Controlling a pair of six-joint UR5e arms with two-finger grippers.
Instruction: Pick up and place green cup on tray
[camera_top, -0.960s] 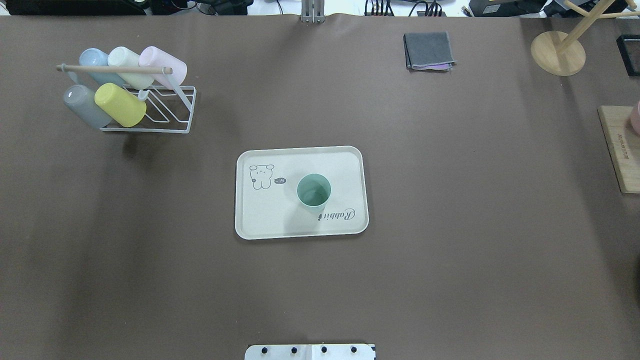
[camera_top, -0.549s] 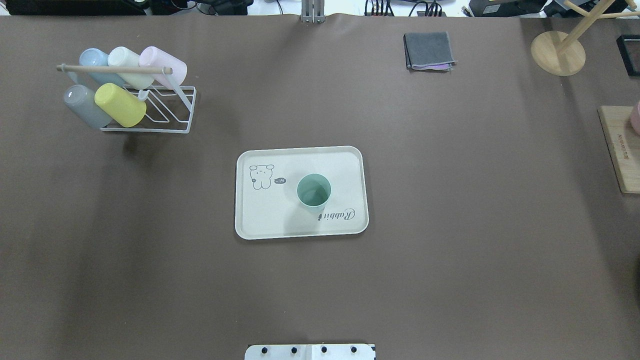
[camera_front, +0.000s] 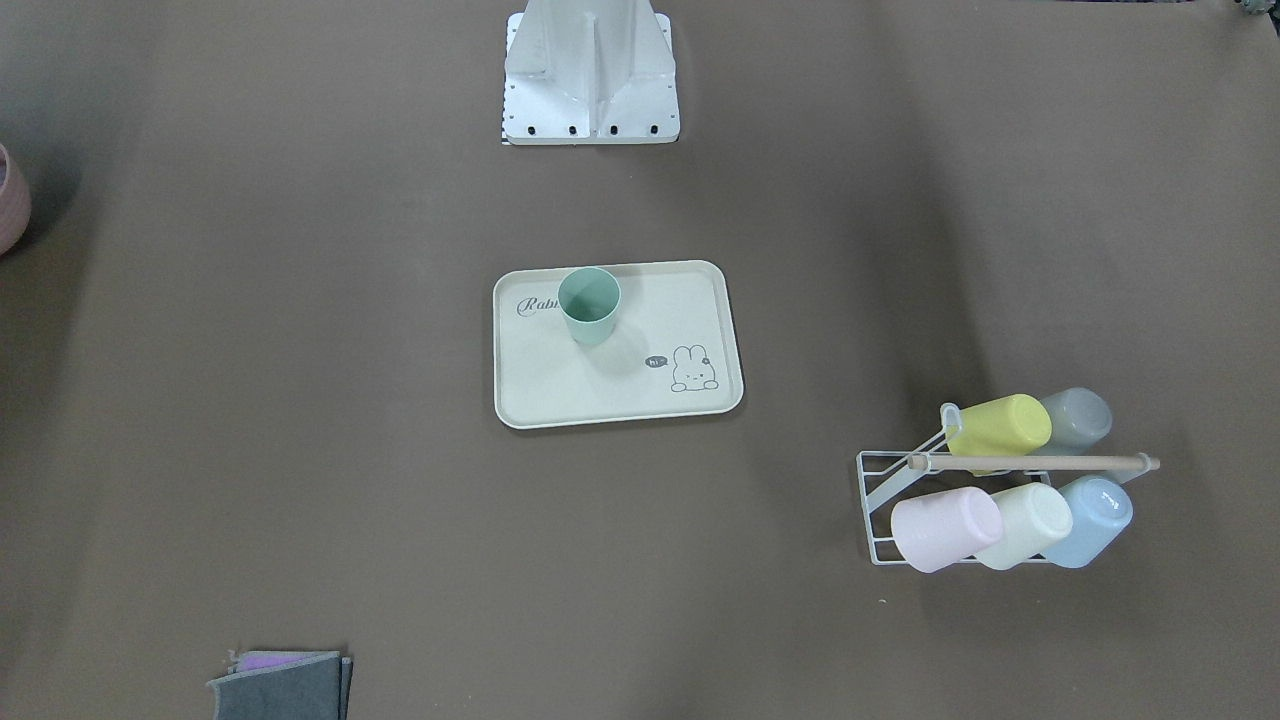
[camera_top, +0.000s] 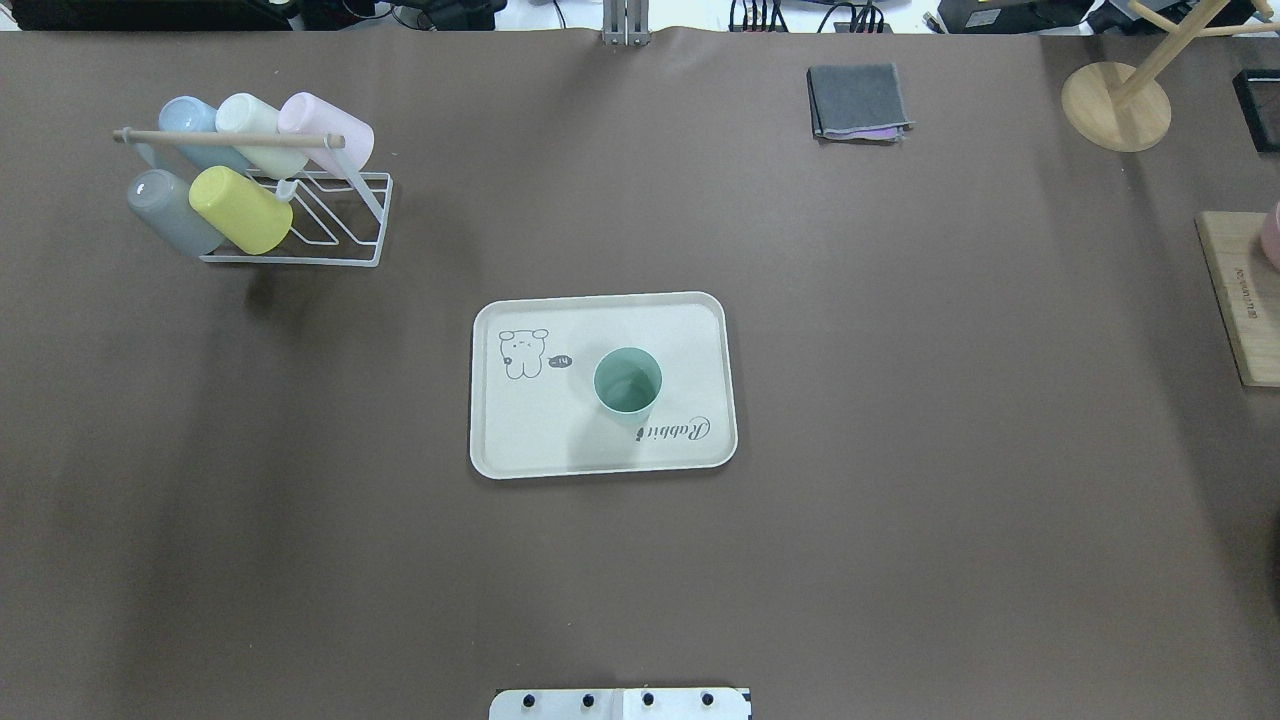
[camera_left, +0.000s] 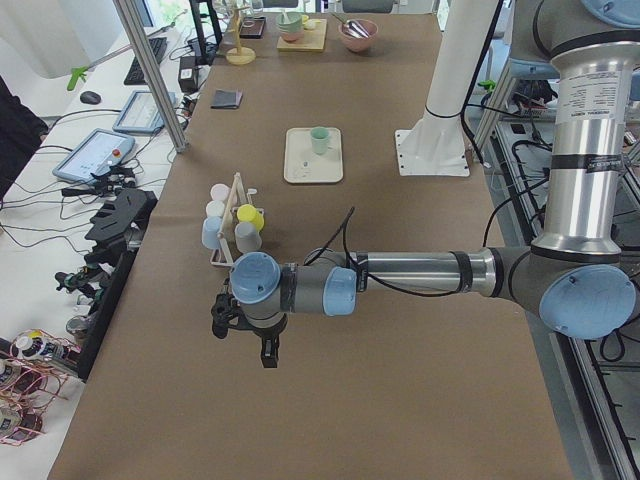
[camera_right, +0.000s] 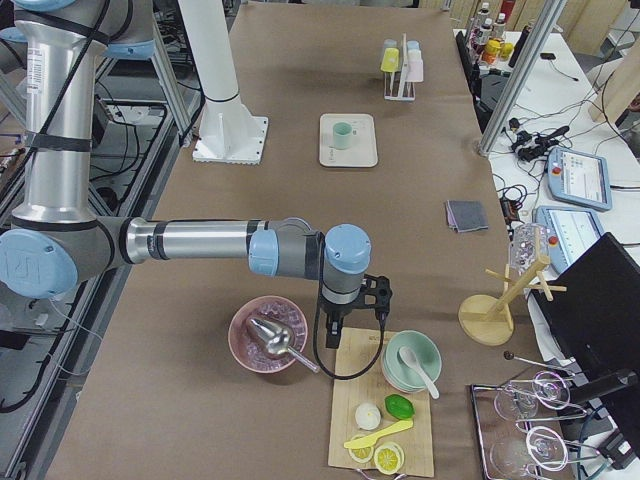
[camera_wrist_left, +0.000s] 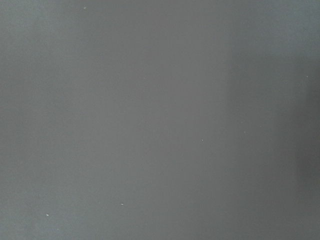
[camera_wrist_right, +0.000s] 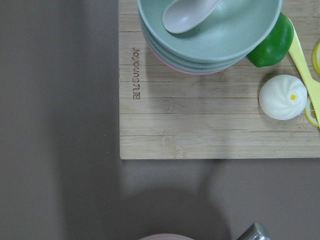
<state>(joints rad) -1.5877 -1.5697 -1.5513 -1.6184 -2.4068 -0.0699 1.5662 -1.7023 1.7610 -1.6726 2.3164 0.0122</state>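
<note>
**Item:** green cup (camera_top: 627, 381). Stands upright, mouth up, on the tray (camera_top: 520, 445), just beside the "Rabbit" script. Its position is unchanged over the last second.

**Left gripper** (camera_left: 246, 335): over bare table, with the cup far beyond its fingers.

**Right gripper** (camera_right: 372, 300): above the wooden board (camera_wrist_right: 200, 125), with the cup likewise well apart from its fingers.

**Finger spread, either gripper:** cannot tell.

**Assessment:** placement appears complete.

Brown-covered table (camera_top: 900, 450), cluttered side desks (camera_left: 110, 150)
</note>
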